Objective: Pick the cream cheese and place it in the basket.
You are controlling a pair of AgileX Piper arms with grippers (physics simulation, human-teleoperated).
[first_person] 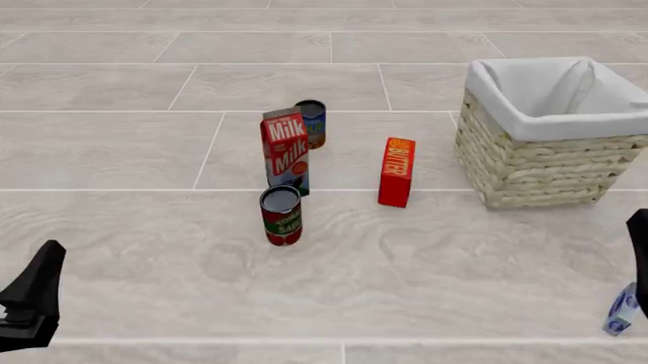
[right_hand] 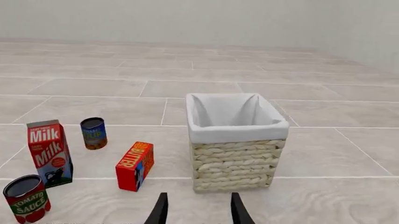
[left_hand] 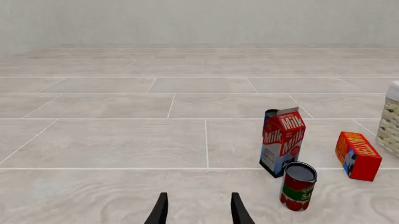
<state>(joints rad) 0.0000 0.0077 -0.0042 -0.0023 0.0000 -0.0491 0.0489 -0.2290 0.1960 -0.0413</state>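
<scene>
The small pale blue-and-white cream cheese packet (first_person: 621, 310) lies at the near right edge of the grey tiled tabletop (first_person: 405, 273), well apart from the square woven wicker basket with white cloth lining (first_person: 552, 129). The left end effector (left_hand: 198, 210) and right end effector (right_hand: 198, 209) both stand spread, empty.

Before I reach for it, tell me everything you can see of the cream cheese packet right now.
Only the front view shows the small pale blue-and-white cream cheese packet, and only in part: it sits at the near right edge of the picture, tilted, just below the dark right arm, which overlaps its top. Whether they touch cannot be told. It lies well nearer than the pale woven wicker basket with white cloth lining. Its print is too small to read. Neither wrist view catches it.
</scene>
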